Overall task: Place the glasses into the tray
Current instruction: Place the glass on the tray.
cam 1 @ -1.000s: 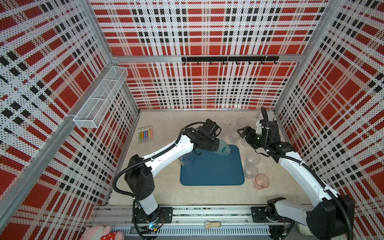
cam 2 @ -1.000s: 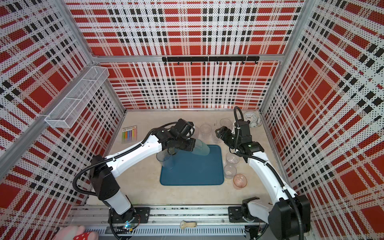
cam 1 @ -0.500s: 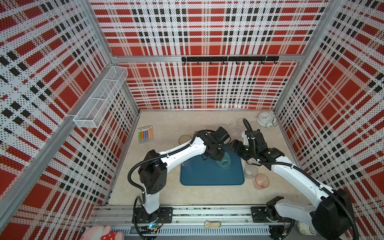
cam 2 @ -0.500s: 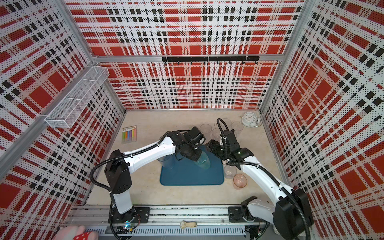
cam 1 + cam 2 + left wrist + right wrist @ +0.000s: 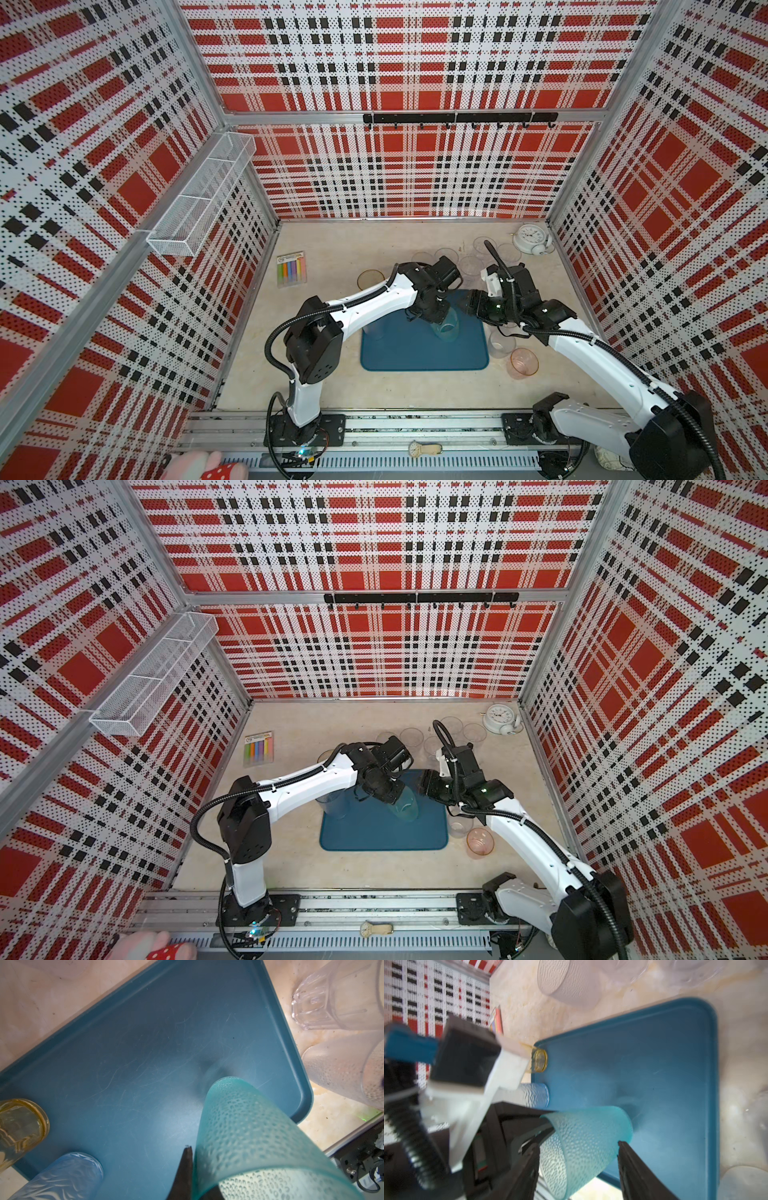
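My left gripper (image 5: 436, 318) is shut on the rim of a mint-green dimpled glass (image 5: 446, 328), holding it tilted low over the right half of the dark teal tray (image 5: 415, 353). One finger (image 5: 187, 1159) lies outside the wall (image 5: 249, 1136), the other inside. My right gripper (image 5: 578, 1145) is open, its fingers still short of that same glass (image 5: 581, 1140). A blue-grey glass (image 5: 376, 328) stands just inside the tray's left edge. An amber glass (image 5: 370, 279) stands on the table by the tray's far left corner.
Several clear glasses (image 5: 469, 264) cluster behind the tray beside a white alarm clock (image 5: 532, 239). A clear glass (image 5: 500, 343) and a pink one (image 5: 524, 362) stand right of the tray. A crayon pack (image 5: 291, 268) lies at the far left; a wire basket (image 5: 199, 208) hangs on the left wall.
My left gripper lowered the mint-green glass over the tray's right half. My right arm swung in from the back, and its jaws narrowed on the way to the glass.
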